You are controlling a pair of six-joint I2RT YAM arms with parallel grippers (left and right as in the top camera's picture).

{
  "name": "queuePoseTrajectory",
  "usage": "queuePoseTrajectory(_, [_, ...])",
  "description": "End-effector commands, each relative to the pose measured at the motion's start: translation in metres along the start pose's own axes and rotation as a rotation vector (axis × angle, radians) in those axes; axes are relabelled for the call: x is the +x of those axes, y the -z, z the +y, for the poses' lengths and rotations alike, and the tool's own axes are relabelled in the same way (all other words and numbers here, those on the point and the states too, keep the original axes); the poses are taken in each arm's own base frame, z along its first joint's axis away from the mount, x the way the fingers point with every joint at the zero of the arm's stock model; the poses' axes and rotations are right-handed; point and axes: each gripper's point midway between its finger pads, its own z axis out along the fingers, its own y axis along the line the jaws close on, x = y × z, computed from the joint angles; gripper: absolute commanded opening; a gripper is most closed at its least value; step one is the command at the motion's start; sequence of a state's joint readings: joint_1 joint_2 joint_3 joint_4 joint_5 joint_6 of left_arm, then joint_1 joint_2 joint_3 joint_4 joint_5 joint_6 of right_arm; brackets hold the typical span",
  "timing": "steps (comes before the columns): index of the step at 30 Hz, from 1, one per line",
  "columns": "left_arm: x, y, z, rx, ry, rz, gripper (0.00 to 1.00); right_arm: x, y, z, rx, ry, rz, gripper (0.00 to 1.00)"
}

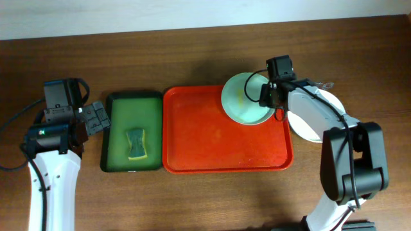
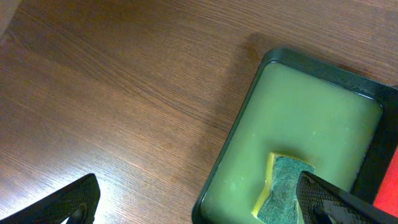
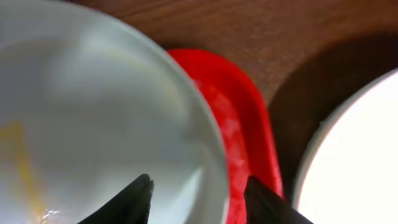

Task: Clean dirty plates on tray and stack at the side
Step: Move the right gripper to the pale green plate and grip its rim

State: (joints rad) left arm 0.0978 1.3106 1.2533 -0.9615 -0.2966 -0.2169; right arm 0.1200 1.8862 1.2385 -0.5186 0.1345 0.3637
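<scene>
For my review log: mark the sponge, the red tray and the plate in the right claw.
sponge (image 1: 136, 144), overhead view, its middle.
red tray (image 1: 212, 144), overhead view, bare floor.
plate (image 1: 241, 106), overhead view, its lower-left face, held at the right rim.

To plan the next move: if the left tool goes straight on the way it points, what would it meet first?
Probably the bare table by the dark green tray's left edge; the open left tool points there, though depth is unclear.

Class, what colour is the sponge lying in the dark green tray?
Green with yellow edges, the sponge; clearest in the overhead view.
</scene>
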Motion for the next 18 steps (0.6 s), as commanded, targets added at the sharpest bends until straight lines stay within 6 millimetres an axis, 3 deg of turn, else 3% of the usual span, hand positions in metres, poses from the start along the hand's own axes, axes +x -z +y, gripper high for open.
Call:
queuePoseTrajectory(1, [-0.006, 0.007, 0.005, -0.01, 0.01, -0.03, 0.99, 0.006, -0.012, -0.015, 0.038, -0.023, 0.03, 0.49])
queuePoseTrajectory(2, [-0.006, 0.007, 0.005, -0.01, 0.01, -0.03, 0.99, 0.008, -0.016, -0.012, 0.023, -0.022, 0.04, 0.47])
queuePoseTrajectory(3, [-0.006, 0.007, 0.005, -0.01, 0.01, -0.03, 0.99, 0.01, -0.018, -0.012, 0.024, -0.021, 0.047, 0.37])
queuePoseTrajectory(4, [-0.006, 0.007, 0.005, -0.01, 0.01, -0.03, 0.99, 0.012, -0.02, -0.012, 0.024, -0.021, 0.055, 0.2])
queuePoseTrajectory(5, [-0.006, 0.007, 0.005, -0.01, 0.01, -0.03, 0.99, 0.013, -0.021, -0.01, 0.01, -0.021, 0.061, 0.13])
queuePoseTrajectory(8, [-0.006, 0.007, 0.005, -0.01, 0.01, -0.03, 0.99, 0.019, -0.02, 0.001, -0.054, -0.022, 0.093, 0.13])
queuePoseTrajectory(9, [-0.006, 0.007, 0.005, -0.01, 0.01, -0.03, 0.99, 0.024, -0.019, 0.006, -0.081, -0.022, 0.119, 0.04])
queuePoseTrajectory(13, [-0.006, 0.007, 0.005, -0.01, 0.01, -0.03, 0.99, 0.063, -0.01, 0.022, -0.149, -0.001, 0.28, 0.04])
queuePoseTrajectory(17, [-0.006, 0.007, 0.005, -0.01, 0.01, -0.03, 0.99, 0.092, 0.0, 0.055, -0.181, 0.095, 0.343, 0.04])
queuePoseTrajectory(18, [-0.006, 0.007, 0.005, -0.01, 0.01, -0.03, 0.99, 0.104, 0.006, 0.074, -0.231, 0.126, 0.372, 0.04])
